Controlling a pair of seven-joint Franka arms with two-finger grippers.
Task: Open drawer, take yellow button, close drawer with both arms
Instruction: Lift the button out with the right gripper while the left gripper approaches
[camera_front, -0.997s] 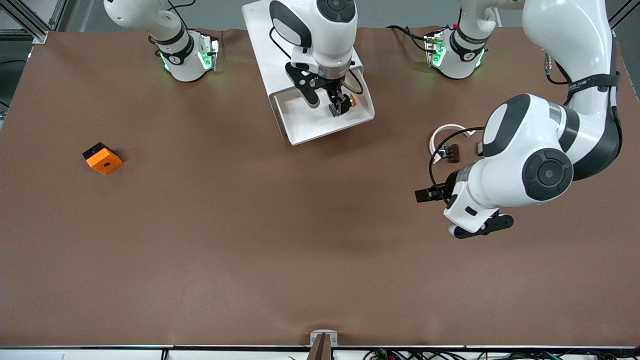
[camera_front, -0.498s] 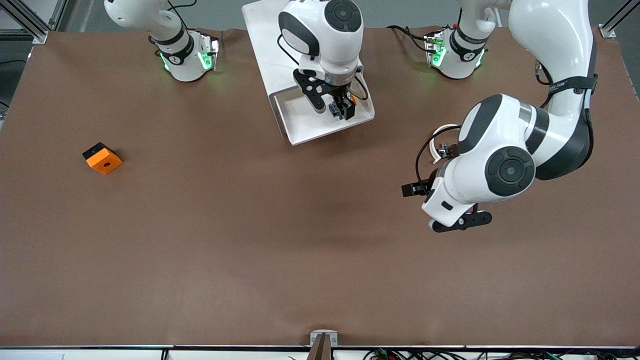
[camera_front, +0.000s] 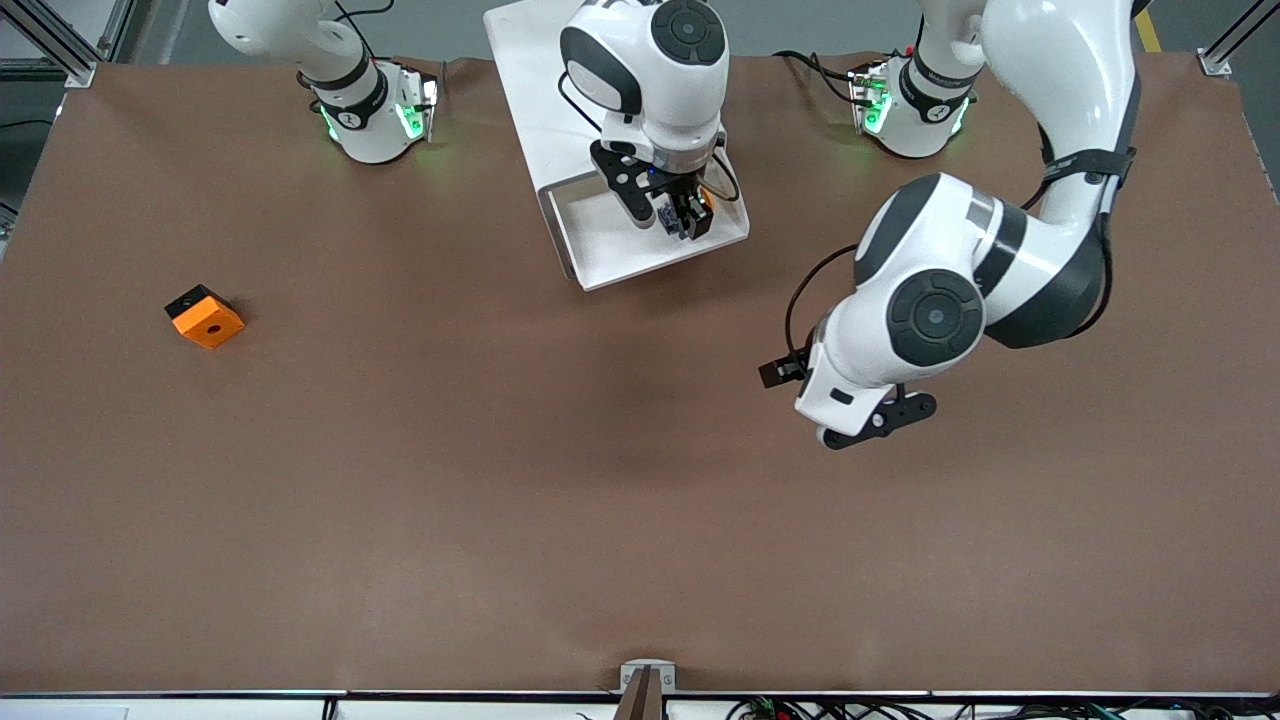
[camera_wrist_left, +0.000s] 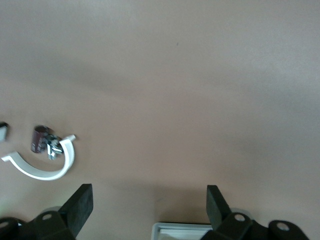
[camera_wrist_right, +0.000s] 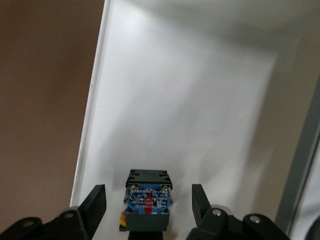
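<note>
The drawer (camera_front: 612, 250) stands pulled out of the white cabinet (camera_front: 530, 80), and its floor (camera_wrist_right: 190, 110) fills the right wrist view. The button (camera_front: 706, 197) lies in the drawer at the corner toward the left arm's end. Its black and blue body (camera_wrist_right: 147, 197) sits between the fingers of my right gripper (camera_front: 686, 217) (camera_wrist_right: 148, 196), which is open, with a gap on each side. My left gripper (camera_front: 780, 372) (camera_wrist_left: 150, 192) hangs open and empty over the bare table, toward the left arm's end from the drawer. A drawer corner (camera_wrist_left: 180, 230) shows under it.
An orange square block (camera_front: 205, 317) with a hole lies toward the right arm's end of the table. A white curved strip (camera_wrist_left: 45, 170) and a small dark clip (camera_wrist_left: 40, 139) lie on the table under the left arm, hidden from the front view.
The left arm has swung toward the drawer and now covers the white strip. The right gripper has settled around the button and its fingers have drawn closer together.
</note>
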